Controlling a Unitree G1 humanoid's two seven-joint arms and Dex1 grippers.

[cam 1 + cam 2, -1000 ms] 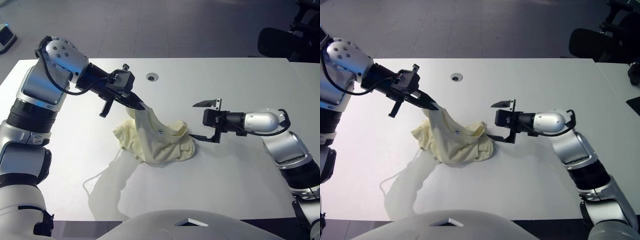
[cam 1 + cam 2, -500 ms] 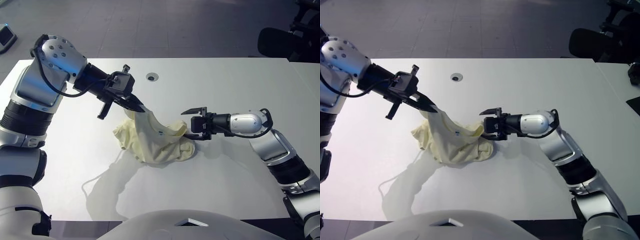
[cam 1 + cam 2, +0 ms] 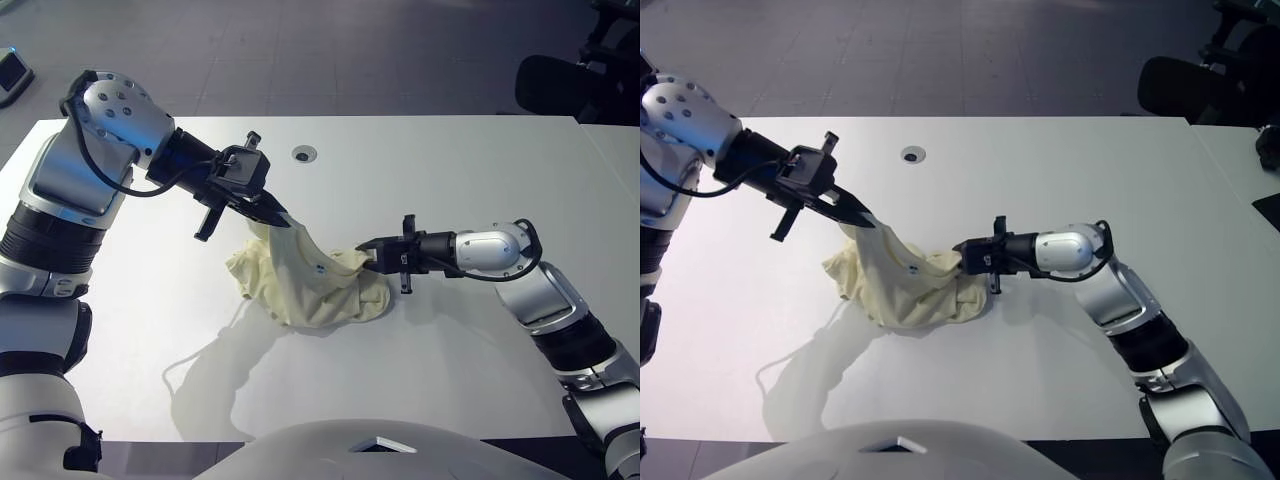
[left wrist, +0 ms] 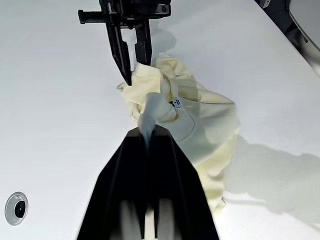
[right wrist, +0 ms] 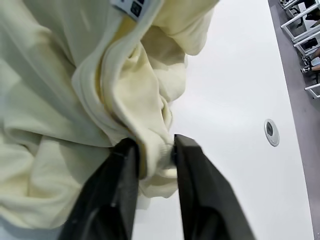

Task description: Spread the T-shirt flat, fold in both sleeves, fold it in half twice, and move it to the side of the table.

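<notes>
A pale yellow T-shirt lies crumpled in a heap near the middle of the white table. My left gripper is shut on a fold at the heap's back left and holds it lifted, so the cloth rises to a peak. My right gripper is at the heap's right side, its fingers shut on a bunched edge of the T-shirt. In the left wrist view the held cloth runs out from my jaws, with the right gripper beyond it.
A round cable hole sits in the table behind the shirt. Bare white tabletop surrounds the heap on all sides. A dark chair stands off the table's far right corner.
My right gripper moved left into the heap's right edge and closed from open onto the cloth. The left gripper kept its hold and hardly moved.
</notes>
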